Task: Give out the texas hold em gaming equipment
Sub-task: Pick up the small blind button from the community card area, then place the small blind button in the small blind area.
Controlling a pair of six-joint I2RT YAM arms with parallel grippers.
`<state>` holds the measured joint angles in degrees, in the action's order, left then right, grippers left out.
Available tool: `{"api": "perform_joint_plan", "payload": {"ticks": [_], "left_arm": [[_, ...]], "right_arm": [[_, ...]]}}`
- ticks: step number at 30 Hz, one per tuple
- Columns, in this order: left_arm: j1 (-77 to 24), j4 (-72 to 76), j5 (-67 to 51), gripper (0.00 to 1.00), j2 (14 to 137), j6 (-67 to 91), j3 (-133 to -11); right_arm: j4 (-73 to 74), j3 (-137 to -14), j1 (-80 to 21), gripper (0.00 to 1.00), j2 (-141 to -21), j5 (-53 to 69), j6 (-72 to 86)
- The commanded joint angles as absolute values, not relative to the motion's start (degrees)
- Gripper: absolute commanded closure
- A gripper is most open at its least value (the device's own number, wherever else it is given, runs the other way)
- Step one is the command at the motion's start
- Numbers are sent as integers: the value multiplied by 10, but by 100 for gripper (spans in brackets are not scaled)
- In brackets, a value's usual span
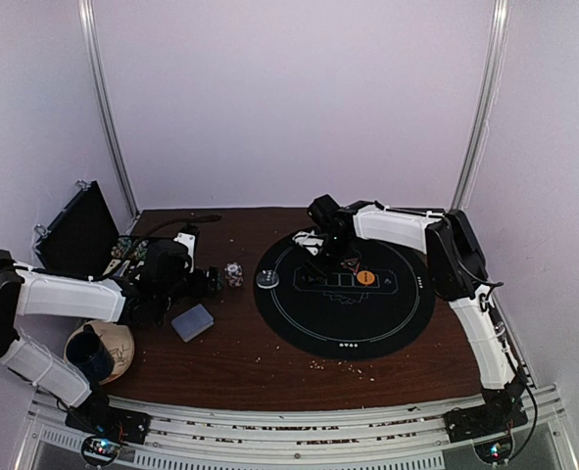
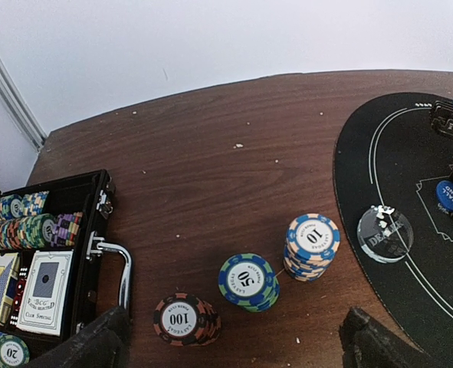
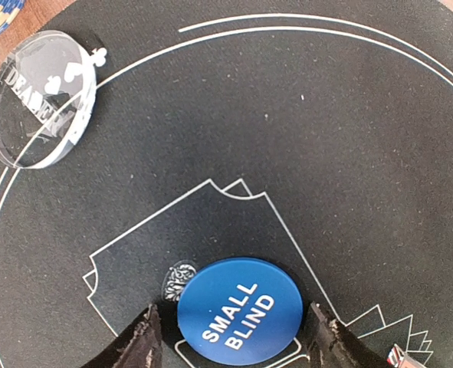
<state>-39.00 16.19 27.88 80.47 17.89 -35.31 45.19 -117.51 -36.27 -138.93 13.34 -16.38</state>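
On the round black mat (image 3: 326, 115), inside its white card outlines, lies the blue "SMALL BLIND" disc (image 3: 238, 310). The right gripper (image 3: 234, 341) straddles it, jaws spread, with a sliver of mat showing on each side. A clear dealer disc (image 3: 41, 96) sits at the mat's left edge. Left of the mat stand three chip stacks (image 2: 248, 281), and the left gripper (image 2: 234, 345) gapes wide near them.

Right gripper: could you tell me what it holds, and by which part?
Nothing: the right gripper straddles the small blind disc, fingers clear of its edge.
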Motion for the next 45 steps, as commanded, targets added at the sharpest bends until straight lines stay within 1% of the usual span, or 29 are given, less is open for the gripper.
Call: {"api": "perform_joint_plan", "payload": {"ticks": [1,5,9,12,17,25,30,38,45], "left_arm": [[-392,173,285,2,805,173,-370],[-393,173,285,2,806,173,-370],[-392,173,287,2,806,174,-370],[-393,173,286,2,806,173,-370],[-392,173,286,2,807,173,-370],[-392,173,287,2,810,173,-371],[-392,173,285,2,814,173,-372],[-392,173,287,2,825,173,-375],[-392,174,287,2,837,173,-378]], "right_arm": [[472,-1175,-380,36,-1418,164,-168],[473,-1177,-380,40,-1425,160,-161],[466,-1179,-379,49,-1430,142,-146],[466,-1181,-379,52,-1434,140,-141],[452,-1179,-379,55,-1422,135,-134],[386,-1144,-363,55,-1369,103,-103],[361,-1145,-338,54,-1362,94,-88],[346,-1186,-298,53,-1381,81,-81],[335,-1240,-277,51,-1424,30,-79]]}}
